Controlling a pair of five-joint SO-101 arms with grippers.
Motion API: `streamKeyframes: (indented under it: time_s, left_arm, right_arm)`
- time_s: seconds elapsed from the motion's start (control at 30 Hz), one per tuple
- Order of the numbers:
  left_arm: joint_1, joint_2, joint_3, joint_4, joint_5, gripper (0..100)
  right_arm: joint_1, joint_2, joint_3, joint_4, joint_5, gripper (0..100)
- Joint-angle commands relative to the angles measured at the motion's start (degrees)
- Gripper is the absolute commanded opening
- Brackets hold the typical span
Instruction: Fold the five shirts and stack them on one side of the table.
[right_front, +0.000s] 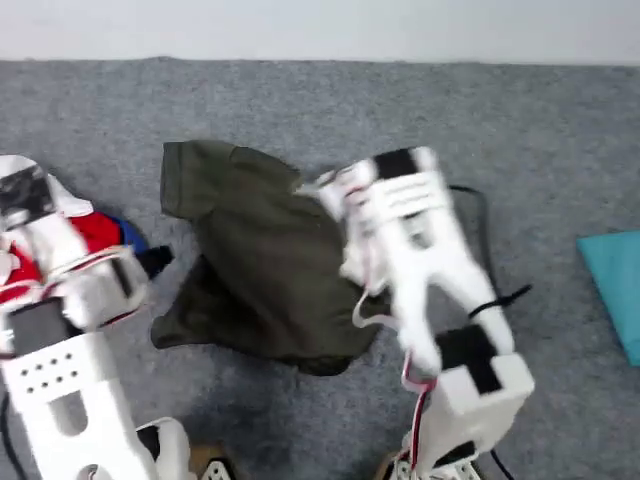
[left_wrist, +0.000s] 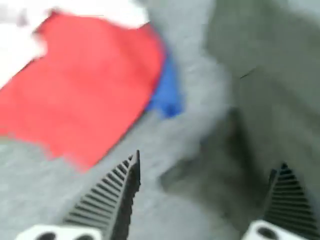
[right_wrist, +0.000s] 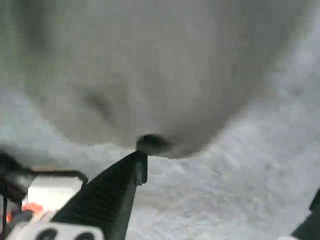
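Hovering both claws around the olive shirt

You are looking at the olive-green shirt (right_front: 255, 260), which is lying crumpled and partly doubled over at the centre of the grey table (right_front: 520, 150). Your right arm (right_front: 420, 260) is standing in from 5 o'clock, over the shirt's 3 o'clock edge. The right gripper (right_wrist: 227, 175) is spread wide and pinching nothing, with one fingertip (right_wrist: 140, 160) sitting just beside the shirt's edge. Your left arm (right_front: 70, 300) is sitting at 9 o'clock. The left gripper (left_wrist: 210, 161) is gaping too, hanging empty over bare table between the olive shirt and a red shirt (left_wrist: 85, 95). That red shirt is lying with white cloth (right_front: 30, 200) and blue cloth (left_wrist: 167, 92) in a pile at 9 o'clock. A teal shirt (right_front: 612, 285) is lying well apart at the 3 o'clock edge.
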Motion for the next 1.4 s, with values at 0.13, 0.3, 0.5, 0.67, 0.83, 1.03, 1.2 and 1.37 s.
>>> streamKeyframes:
  time_s: [0.13, 0.3, 0.5, 0.67, 0.83, 1.03, 1.2, 1.37]
  left_arm:
    - [-18.73, -0.88, 2.15, 1.93, -9.49, 38]
    - [-26.99, -1.05, 6.02, -1.41, -13.45, 38]
    - [-34.11, -0.97, 11.38, -10.02, -16.79, 38]
    - [-34.90, -1.14, 13.41, -10.64, -17.67, 38]
    - [-34.90, -1.14, 13.32, -10.64, -17.58, 38]
    - [-34.99, -1.14, 13.49, -10.64, -17.67, 38]
    - [-34.99, -1.14, 13.23, -7.30, -17.76, 38]
    - [-34.55, -1.14, 13.23, 0.62, -17.85, 38]
  right_arm:
    - [-18.59, -13.49, 10.99, 2.51, 2.11, 45.4]
    - [-21.14, -18.95, 12.48, 2.59, 1.05, 45.4]
    - [-23.43, -21.58, 19.60, 1.98, -0.26, 45.3]
    - [-24.31, -14.64, 26.64, -4.26, 3.08, 45.3]
    - [-24.04, -5.76, 24.53, -7.60, 3.16, 45.2]
    - [-17.10, 4.70, 17.32, -6.73, 3.16, 16.7]
    - [-7.69, 9.27, 9.23, -1.89, 3.08, 5.7]
    - [1.54, 7.34, 1.76, 2.59, 2.90, 1.3]
